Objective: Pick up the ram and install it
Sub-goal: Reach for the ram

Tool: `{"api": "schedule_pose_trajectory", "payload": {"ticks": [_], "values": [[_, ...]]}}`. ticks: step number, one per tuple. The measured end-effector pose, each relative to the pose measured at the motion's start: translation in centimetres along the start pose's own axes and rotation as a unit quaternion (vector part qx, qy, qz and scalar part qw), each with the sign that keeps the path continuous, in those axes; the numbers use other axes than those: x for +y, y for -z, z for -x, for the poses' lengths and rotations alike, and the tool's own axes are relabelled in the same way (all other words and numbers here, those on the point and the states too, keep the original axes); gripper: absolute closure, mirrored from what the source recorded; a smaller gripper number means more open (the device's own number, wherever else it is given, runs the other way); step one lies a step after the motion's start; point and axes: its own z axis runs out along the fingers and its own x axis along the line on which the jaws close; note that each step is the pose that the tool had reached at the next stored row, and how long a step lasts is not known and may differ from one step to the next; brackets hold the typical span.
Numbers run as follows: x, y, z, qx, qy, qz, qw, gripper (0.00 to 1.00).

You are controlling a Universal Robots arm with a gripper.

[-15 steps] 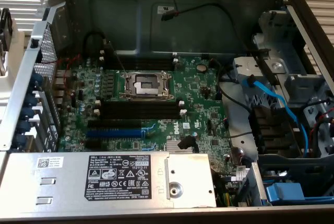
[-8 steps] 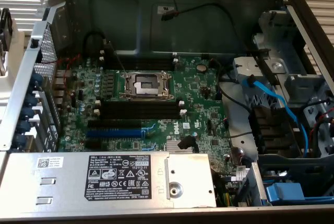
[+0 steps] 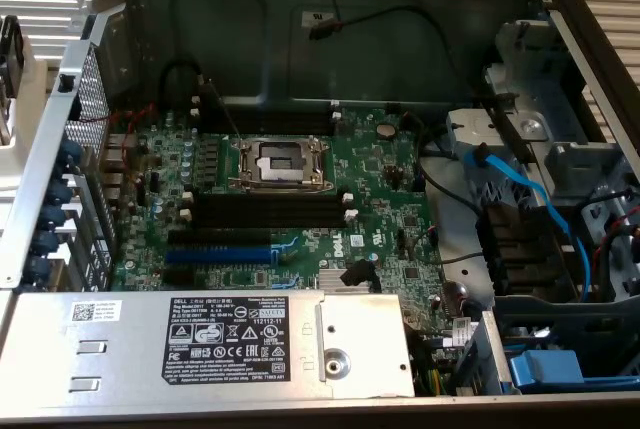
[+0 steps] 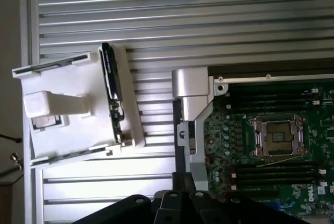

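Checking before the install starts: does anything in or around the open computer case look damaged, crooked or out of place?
Nothing looks damaged or spilled. The thin dark ram strip stands on edge in a white plastic holder outside the grey metal case, and the long black memory slots on the green motherboard sit empty.

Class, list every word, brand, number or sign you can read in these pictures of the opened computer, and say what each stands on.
"DELL": on the black label of the silver power supply box.
"112112-11": on that same label.
"DELL": white print on the green motherboard.
Too small to read: the label's fine print, the barcode sticker beside it, the small sticker on the case's back wall.
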Motion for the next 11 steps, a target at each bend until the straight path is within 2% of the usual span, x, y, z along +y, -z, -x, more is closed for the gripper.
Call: {"api": "schedule_pose_trajectory", "payload": {"ticks": [6,7,11], "values": [[-0.2,-0.07,-2.7,0.0,0.0,0.0,1.0,0.9],[-0.26,-0.09,-3.6,0.0,0.0,0.0,1.0,0.9],[-0.4,-0.17,-5.5,0.0,0.0,0.0,1.0,0.9]]}}
